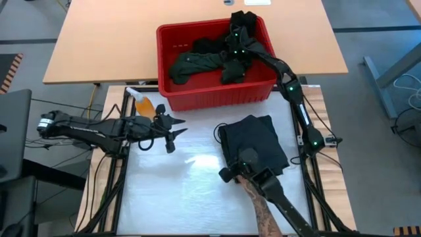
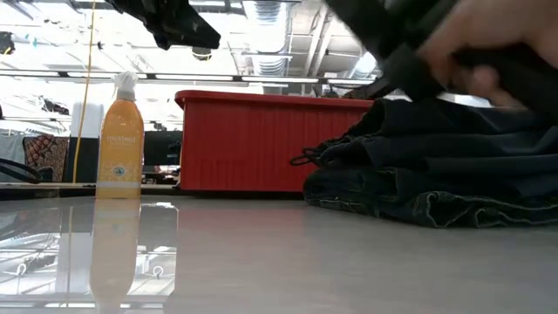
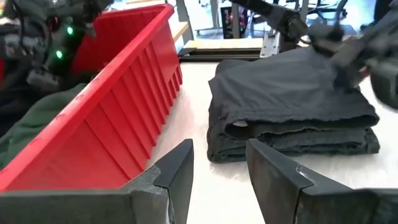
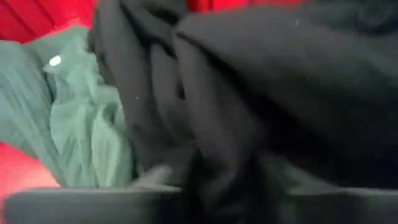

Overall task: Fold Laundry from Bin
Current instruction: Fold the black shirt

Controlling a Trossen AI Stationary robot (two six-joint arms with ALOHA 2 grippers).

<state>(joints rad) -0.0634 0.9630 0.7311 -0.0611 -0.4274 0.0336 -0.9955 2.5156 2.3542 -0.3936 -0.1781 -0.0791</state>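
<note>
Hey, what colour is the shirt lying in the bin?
Dark green shirt, in the red bin; the high view shows it best.

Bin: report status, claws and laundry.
Right claw down in the red bin, buried in black cloth. Left claw open, idle. Folded jeans on table; person's arm there.

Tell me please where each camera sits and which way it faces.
High: above the table, facing straight down; both arms, left gripper over the table, right gripper in the red bin.
Low: at table height, facing level toward the bin; an arm overhead.
Left wrist: on the left arm, facing the folded garment past its own open fingers.
Right wrist: on the right arm, inside the bin, against black cloth and green shirt.
Shared: high, low, left wrist show bin and folded garment.
</note>
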